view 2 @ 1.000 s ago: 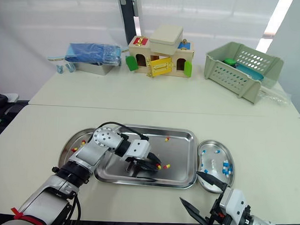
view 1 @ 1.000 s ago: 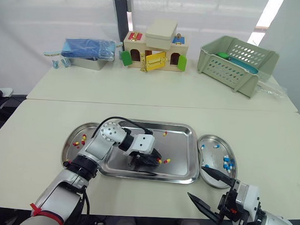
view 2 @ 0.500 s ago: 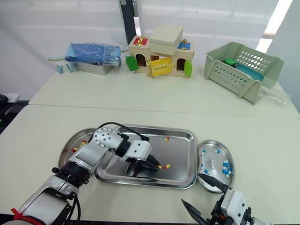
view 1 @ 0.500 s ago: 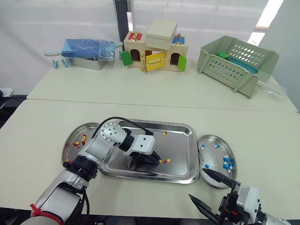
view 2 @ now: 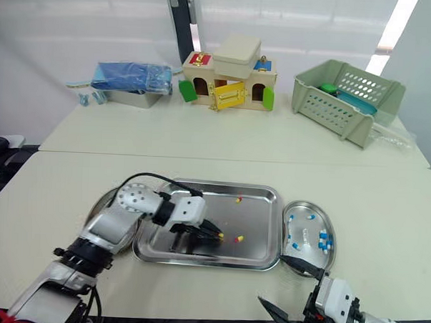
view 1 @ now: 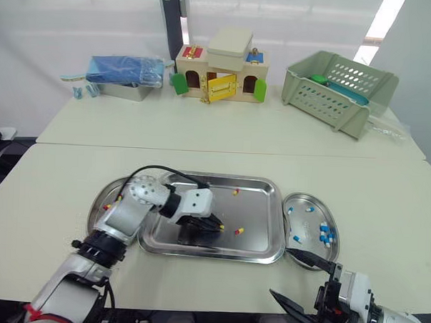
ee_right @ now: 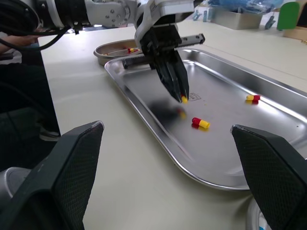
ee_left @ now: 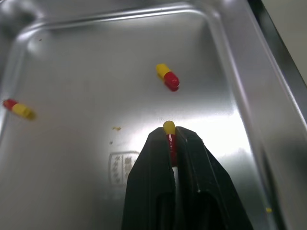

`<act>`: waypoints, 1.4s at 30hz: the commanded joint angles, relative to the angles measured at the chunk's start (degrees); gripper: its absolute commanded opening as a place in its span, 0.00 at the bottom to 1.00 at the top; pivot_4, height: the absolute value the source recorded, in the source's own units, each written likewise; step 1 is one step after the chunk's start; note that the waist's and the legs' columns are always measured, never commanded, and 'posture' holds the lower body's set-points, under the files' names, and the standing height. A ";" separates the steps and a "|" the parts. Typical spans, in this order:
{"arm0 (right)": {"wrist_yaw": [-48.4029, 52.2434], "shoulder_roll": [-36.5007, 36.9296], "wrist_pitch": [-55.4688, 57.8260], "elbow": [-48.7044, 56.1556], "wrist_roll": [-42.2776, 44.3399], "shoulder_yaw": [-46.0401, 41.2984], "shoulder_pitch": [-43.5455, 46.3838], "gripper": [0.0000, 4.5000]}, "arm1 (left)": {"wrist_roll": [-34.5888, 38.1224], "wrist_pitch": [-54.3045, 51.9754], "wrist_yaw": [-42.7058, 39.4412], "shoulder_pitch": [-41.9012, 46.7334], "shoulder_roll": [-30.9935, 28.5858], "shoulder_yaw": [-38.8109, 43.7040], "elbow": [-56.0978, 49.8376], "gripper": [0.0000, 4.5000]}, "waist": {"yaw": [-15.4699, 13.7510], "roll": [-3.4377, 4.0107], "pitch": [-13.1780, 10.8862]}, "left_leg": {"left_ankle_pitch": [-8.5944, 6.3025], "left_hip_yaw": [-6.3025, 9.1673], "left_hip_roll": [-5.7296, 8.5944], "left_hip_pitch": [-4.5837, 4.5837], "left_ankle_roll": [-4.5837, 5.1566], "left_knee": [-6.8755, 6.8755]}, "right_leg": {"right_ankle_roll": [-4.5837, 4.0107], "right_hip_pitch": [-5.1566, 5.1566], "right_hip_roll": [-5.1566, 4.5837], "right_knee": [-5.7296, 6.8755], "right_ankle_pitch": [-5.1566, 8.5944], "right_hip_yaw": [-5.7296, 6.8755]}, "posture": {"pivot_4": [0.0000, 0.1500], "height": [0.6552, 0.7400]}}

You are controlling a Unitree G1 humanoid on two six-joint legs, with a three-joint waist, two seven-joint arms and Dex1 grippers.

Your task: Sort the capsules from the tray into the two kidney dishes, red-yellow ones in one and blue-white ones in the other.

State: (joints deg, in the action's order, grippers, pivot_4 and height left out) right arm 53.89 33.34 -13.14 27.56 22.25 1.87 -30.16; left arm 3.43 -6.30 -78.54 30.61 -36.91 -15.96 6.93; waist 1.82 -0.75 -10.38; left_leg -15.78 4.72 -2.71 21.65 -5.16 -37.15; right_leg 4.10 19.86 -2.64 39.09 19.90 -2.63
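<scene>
Over the steel tray (view 1: pixel 260 206), a red-yellow capsule (ee_left: pixel 169 129) sits pinched in the left gripper (view 2: pixel 215 235), whose fingers are closed narrowly on it, yellow end poking out. It looks light, smooth and easily crushed, so a gentle grip across its middle suits it. Its red half is mostly hidden between the fingers. A loose capsule (ee_left: pixel 167 77) lies nearby. The arm covers part of the left kidney dish (view 1: pixel 103 199). The right gripper (view 1: pixel 301 283) hangs wide open beside the right kidney dish (view 1: pixel 307 233).

L dish (view 1: pixel 99 204) lay just L of tray (view 1: pixel 260 212), R dish (view 1: pixel 306 224) just R of it, capsules (view 1: pixel 323 227) in both. 2 loose capsules (view 1: pixel 239 230) lay in tray; L gripper (view 1: pixel 216 224) above it pinched a 3rd capsule (ee_left: pixel 168 128). Toy house (view 1: pixel 218 76), basket (view 1: pixel 338 92) & box (view 1: pixel 125 77) stood well behind tray.
</scene>
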 commanded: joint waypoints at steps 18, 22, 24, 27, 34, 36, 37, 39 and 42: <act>17.41 4.15 0.54 -11.96 8.42 0.93 15.35 1.00 | 9.12 -29.36 30.94 -31.04 -6.11 39.19 -29.79 0.00 | -0.41 -0.05 -0.02 | 0.00 0.00 0.00 -0.03 -0.01 0.00 | 0.00 -0.10 -0.09 -0.06 0.00 0.06 | 1.00 1.00; 18.76 3.88 -0.07 -13.05 8.48 0.47 15.14 1.00 | 9.85 -29.20 33.06 -32.90 -6.19 40.21 -29.40 0.00 | -0.39 -0.05 -0.01 | 0.00 0.00 -0.01 -0.09 -0.01 0.02 | 0.00 -0.16 -0.08 -0.05 0.00 0.07 | 1.00 1.00; 19.00 3.53 -0.54 -13.38 8.37 0.37 14.42 1.00 | 10.02 -28.82 33.76 -33.13 -6.42 40.06 -28.96 0.00 | -0.38 -0.05 -0.01 | 0.00 -0.01 -0.01 -0.09 -0.01 0.02 | 0.00 -0.16 -0.08 -0.06 0.00 0.06 | 1.00 1.00; 18.56 2.84 -0.91 -13.24 8.10 0.56 13.34 1.00 | 10.18 -27.91 34.68 -32.35 -6.51 39.35 -27.49 0.00 | -0.32 -0.05 -0.01 | 0.00 0.00 -0.01 -0.10 -0.01 0.03 | 0.00 -0.16 -0.08 -0.06 0.00 0.06 | 1.00 1.00; 17.39 2.11 -1.11 -12.76 7.66 -0.20 12.52 1.00 | 10.69 -27.46 35.80 -31.60 -6.27 37.89 -25.61 0.00 | -0.19 -0.05 -0.01 | 0.00 -0.02 -0.01 -0.15 -0.01 0.06 | 0.00 -0.17 -0.07 -0.05 0.00 0.05 | 1.00 1.00; 17.17 2.08 -1.20 -12.71 7.51 -0.33 12.47 1.00 | 10.36 -26.82 36.43 -31.13 -6.38 37.57 -24.66 0.06 | -0.19 -0.04 -0.01 | 0.00 -0.02 -0.01 -0.15 -0.01 0.06 | 0.00 -0.17 -0.07 -0.05 0.00 0.05 | 1.00 1.00; 16.98 2.05 -1.29 -12.73 7.43 -0.43 12.39 1.00 | 10.36 -26.68 36.33 -31.01 -6.66 37.30 -24.27 0.13 | -0.19 -0.05 -0.01 | 0.00 -0.02 -0.01 -0.15 -0.01 0.06 | 0.00 -0.17 -0.07 -0.05 0.00 0.04 | 1.00 1.00; 16.71 2.02 -1.46 -12.72 7.36 -0.58 12.22 1.00 | 10.46 -26.36 36.15 -30.59 -7.05 37.02 -23.50 0.25 | -0.19 -0.04 -0.01 | 0.00 -0.02 -0.01 -0.15 -0.01 0.06 | 0.00 -0.18 -0.07 -0.06 0.00 0.04 | 1.00 1.00; 16.27 1.99 -1.62 -12.43 7.41 -1.03 11.60 1.00 | 10.64 -25.73 36.14 -30.05 -7.30 36.76 -22.50 0.47 | -0.19 -0.05 -0.01 | 0.00 -0.02 -0.01 -0.16 -0.01 0.06 | 0.00 -0.18 -0.07 -0.06 0.00 0.05 | 1.00 1.00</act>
State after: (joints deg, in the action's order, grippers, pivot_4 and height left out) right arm 70.48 35.50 -13.63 13.29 29.22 2.11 -17.93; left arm 13.85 -33.19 -42.63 -0.18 -43.01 20.35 -15.08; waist 1.62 -0.79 -10.40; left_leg -15.78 4.70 -2.72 21.50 -5.17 -37.09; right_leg 4.10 19.68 -2.71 39.03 19.90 -2.58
